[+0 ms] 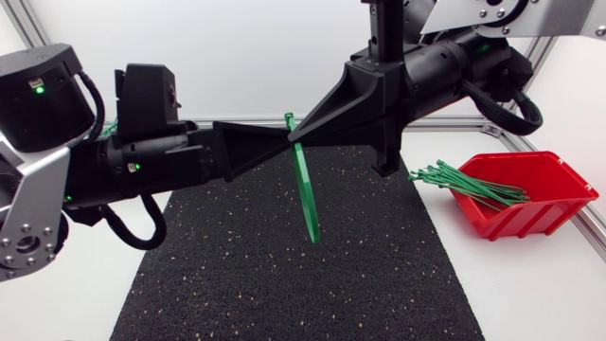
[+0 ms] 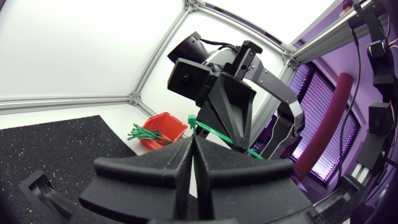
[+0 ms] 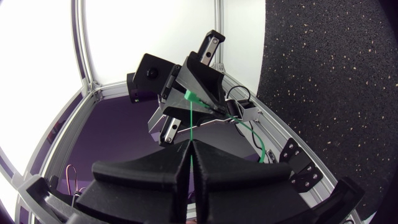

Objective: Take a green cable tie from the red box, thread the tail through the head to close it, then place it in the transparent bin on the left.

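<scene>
The two arms meet tip to tip above the far middle of the black mat (image 1: 284, 275), with one green cable tie (image 1: 305, 189) held between them. The left gripper (image 1: 284, 137) comes in level from the left side, its fingers pressed together and pinching the tie just below its head. The right gripper (image 1: 299, 135) slants down from the far right corner. Its fingers are also closed flat on the strap, which in the right wrist view runs straight out of the seam between them. The tie's head sticks up just above both tips, and its loop hangs free, touching nothing, with bare mat under it and all along the near side. The red box (image 1: 559, 204) stands on the white table just beside the mat's right edge, well apart from both grippers. A bundle of spare ties (image 1: 464, 180) pokes out over the box's left rim toward the mat. The right arm's cables loop above the box's far corner, near the metal rail (image 1: 445, 121) along the table's back edge.
</scene>
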Available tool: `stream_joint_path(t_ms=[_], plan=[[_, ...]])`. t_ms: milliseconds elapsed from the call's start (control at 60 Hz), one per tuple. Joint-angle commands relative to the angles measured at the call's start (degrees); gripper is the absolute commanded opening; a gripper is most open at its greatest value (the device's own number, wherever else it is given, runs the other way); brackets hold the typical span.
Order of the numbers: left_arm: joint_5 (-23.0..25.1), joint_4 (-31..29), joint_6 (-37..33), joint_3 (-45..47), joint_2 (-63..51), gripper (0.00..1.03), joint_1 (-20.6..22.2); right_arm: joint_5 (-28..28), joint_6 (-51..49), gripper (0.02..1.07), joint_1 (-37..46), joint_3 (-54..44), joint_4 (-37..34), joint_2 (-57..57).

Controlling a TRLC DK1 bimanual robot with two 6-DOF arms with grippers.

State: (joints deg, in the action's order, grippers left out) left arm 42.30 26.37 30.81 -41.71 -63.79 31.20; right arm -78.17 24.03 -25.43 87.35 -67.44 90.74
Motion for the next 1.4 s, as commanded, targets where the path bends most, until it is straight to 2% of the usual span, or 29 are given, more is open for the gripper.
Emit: stream_joint_path(t_ms=[0, 1017, 1383], plan=[[-0.03, -0.18, -0.66, -0.21, -0.63, 0.04, -0.18, 0.04, 0.67, 0.08, -0.32, -1.39, 0.38, -1.00], [-0.29, -0.35, -1.19, 0.41, 0.77, 0.04, 1.67, 0.12, 1.02, 0.08, 0.21, -0.60, 1.08, 0.76], [-6.01, -3.08, -7.87, 1.55, 5.96, 0.04, 6.24, -0.93, 2.95, 0.08, 0.12, -0.08, 0.99, 1.28]])
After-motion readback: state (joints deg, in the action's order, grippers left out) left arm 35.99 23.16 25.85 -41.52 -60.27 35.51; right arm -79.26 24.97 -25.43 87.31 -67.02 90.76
